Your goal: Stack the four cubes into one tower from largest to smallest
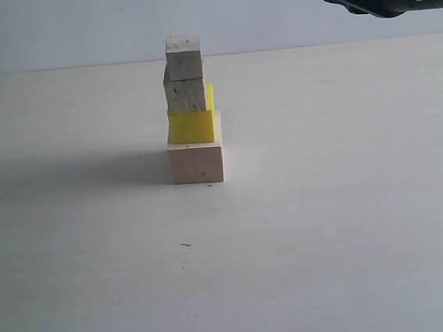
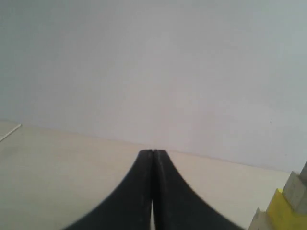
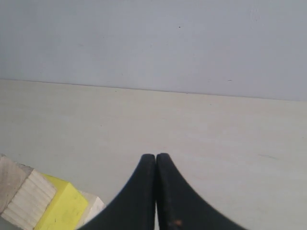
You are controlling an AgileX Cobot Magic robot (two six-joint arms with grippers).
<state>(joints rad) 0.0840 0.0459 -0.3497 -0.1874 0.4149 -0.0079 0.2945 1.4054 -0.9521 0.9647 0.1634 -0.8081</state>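
Both closed: left tool [image 2: 152, 153], right tool [image 3: 156, 157] (fingers touching).

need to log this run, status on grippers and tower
Left gripper shut, empty. Right gripper shut, empty. Tower standing, four cubes, largest wood cube at base, yellow cube next. Both grippers clear of it.

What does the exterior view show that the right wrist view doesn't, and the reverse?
Only the exterior view: the whole four-high tower, the smallest cube on top, nothing touching it. Only the right wrist view: that the right gripper's jaws are shut and empty. Both: the yellow cube between pale wood cubes, the table and the wall.
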